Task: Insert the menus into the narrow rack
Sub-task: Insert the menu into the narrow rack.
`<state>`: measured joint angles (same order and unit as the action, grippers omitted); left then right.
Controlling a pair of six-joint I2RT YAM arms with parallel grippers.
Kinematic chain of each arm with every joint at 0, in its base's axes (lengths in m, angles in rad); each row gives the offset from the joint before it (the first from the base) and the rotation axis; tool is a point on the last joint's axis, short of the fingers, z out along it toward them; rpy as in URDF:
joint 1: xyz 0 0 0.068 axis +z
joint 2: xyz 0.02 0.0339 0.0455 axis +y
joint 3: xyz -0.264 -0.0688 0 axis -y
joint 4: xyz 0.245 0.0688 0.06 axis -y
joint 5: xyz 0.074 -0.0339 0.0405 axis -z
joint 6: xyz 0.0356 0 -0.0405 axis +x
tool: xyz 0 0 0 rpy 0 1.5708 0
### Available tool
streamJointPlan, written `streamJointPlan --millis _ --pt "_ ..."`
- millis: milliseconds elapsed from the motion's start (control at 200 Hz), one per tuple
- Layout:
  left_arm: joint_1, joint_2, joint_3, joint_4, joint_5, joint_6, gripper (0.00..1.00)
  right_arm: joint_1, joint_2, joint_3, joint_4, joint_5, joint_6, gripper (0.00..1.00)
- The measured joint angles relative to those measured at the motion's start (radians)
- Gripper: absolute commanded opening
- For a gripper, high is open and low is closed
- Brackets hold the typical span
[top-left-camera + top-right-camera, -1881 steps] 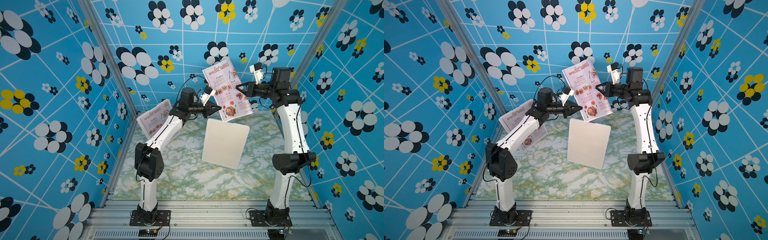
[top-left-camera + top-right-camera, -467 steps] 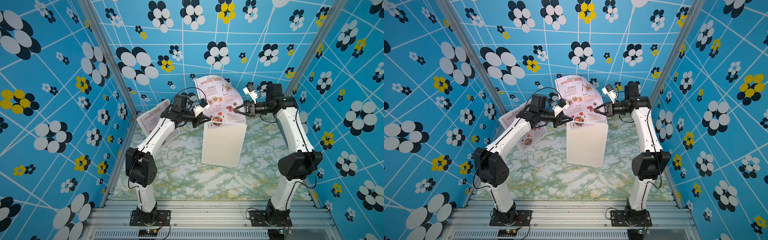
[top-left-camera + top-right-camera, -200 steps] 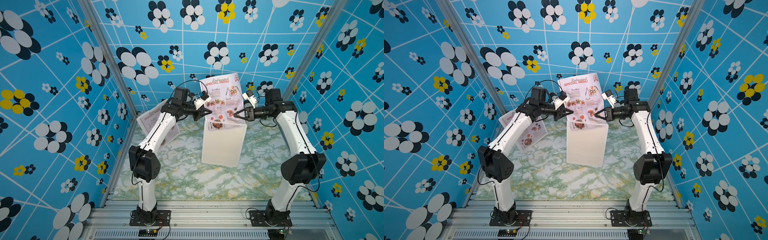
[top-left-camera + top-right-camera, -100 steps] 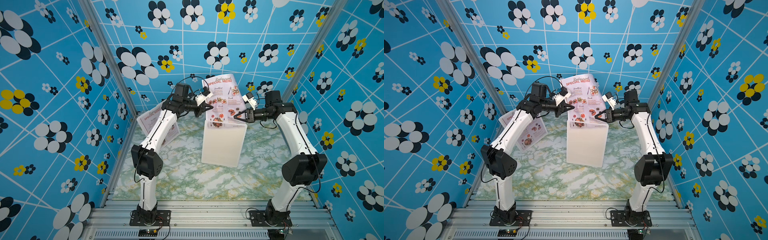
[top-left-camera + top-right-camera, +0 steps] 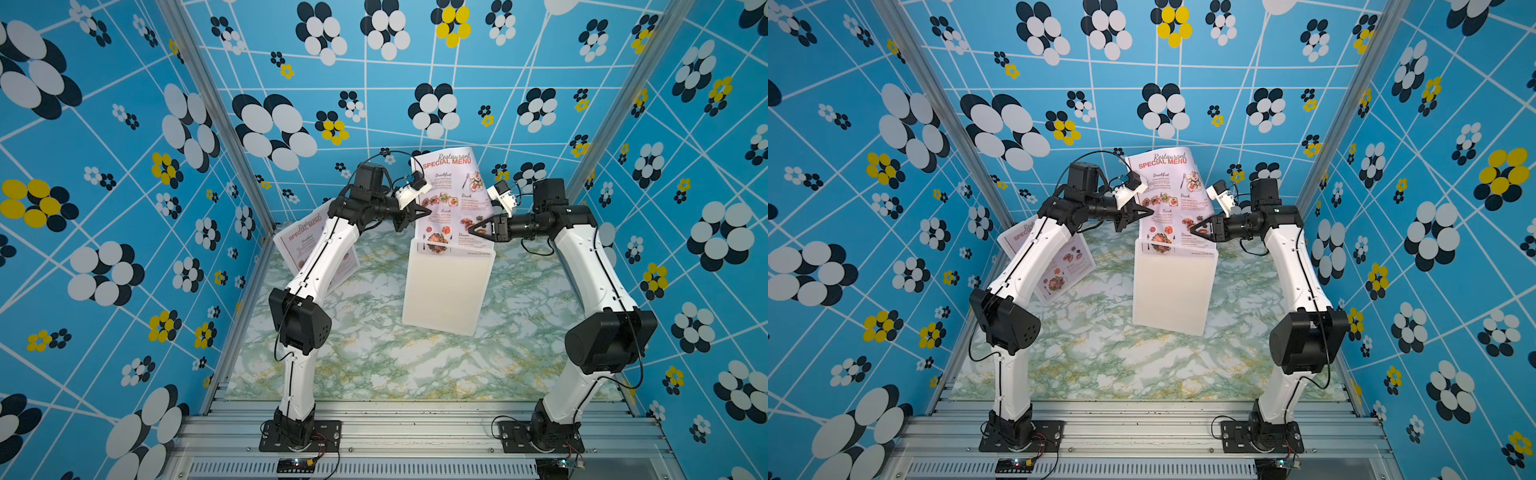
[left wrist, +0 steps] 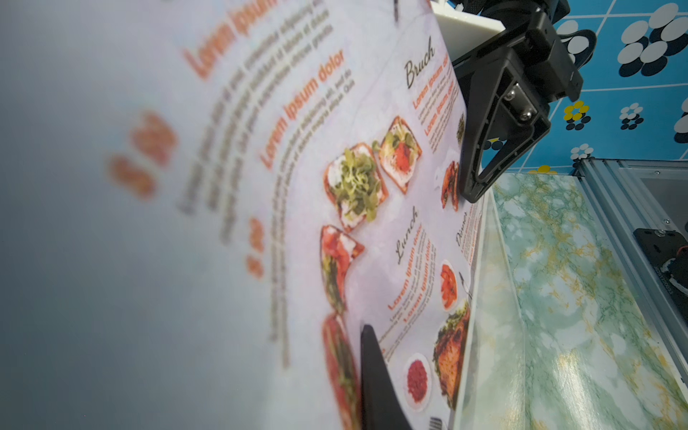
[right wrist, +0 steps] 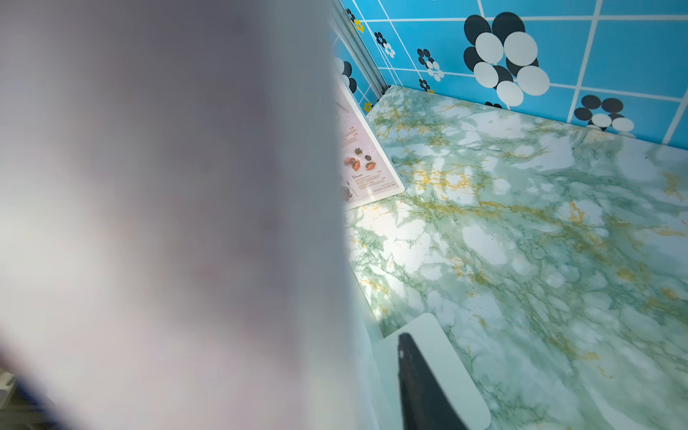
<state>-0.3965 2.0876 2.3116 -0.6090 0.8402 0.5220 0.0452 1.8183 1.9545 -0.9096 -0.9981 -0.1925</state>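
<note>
By my reading the job is not quite halfway. The first menu (image 5: 451, 195) stands upright with only its bottom edge inside the open top of the rack (image 5: 446, 291). Most of its length rises above the rack's rim, so it is not yet down to full depth. The second menu (image 5: 301, 241) is untouched, well off on the left arm's side of the rack. It is propped at a slant where the counter (image 5: 374, 353) meets the side wall, partly hidden behind that arm. The left fingers (image 5: 420, 212) are pinched on the first menu's left edge, a little above the rack's rim. In the left wrist view one finger (image 6: 372, 372) lies across the printed face and its partner is hidden behind the sheet. The right fingers (image 5: 478, 230) sit at the menu's right edge, just above the rack's rim, and are parted. In the right wrist view the one finger (image 7: 420, 379) that shows stands clear of the sheet, over the rack's top corner. I judge the sheet is held by the left pinch and the rack's slot alone. Left to do: lower this menu fully, then fetch and insert the second.
</note>
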Motion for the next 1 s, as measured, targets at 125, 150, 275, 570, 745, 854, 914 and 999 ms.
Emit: streamJointPlan --millis 125,150,275,570,745,854,914,999 --pt "-0.007 0.000 0.000 -0.013 -0.009 0.011 0.11 0.000 0.000 0.000 0.032 -0.001 0.024 0.44" --pt "-0.008 0.000 0.000 -0.015 -0.012 0.013 0.12 0.000 0.000 0.000 0.039 -0.002 0.033 0.44" --pt "-0.011 0.000 -0.001 -0.017 -0.023 0.021 0.12 0.000 0.000 0.010 0.072 -0.002 0.064 0.45" --pt "-0.010 0.000 -0.014 -0.015 -0.033 0.013 0.24 0.000 -0.008 0.045 0.114 -0.002 0.109 0.20" --pt "0.008 0.000 -0.014 0.035 -0.003 -0.070 0.20 0.000 -0.019 0.045 0.114 -0.003 0.114 0.07" --pt "0.021 0.000 -0.014 0.063 0.008 -0.111 0.12 0.000 -0.025 0.040 0.116 -0.003 0.117 0.00" --pt "0.024 0.000 -0.014 0.067 0.012 -0.120 0.09 0.000 -0.033 0.031 0.118 -0.003 0.118 0.00" --pt "0.024 0.000 -0.014 0.072 0.017 -0.134 0.05 0.000 -0.045 0.015 0.125 -0.003 0.118 0.00"
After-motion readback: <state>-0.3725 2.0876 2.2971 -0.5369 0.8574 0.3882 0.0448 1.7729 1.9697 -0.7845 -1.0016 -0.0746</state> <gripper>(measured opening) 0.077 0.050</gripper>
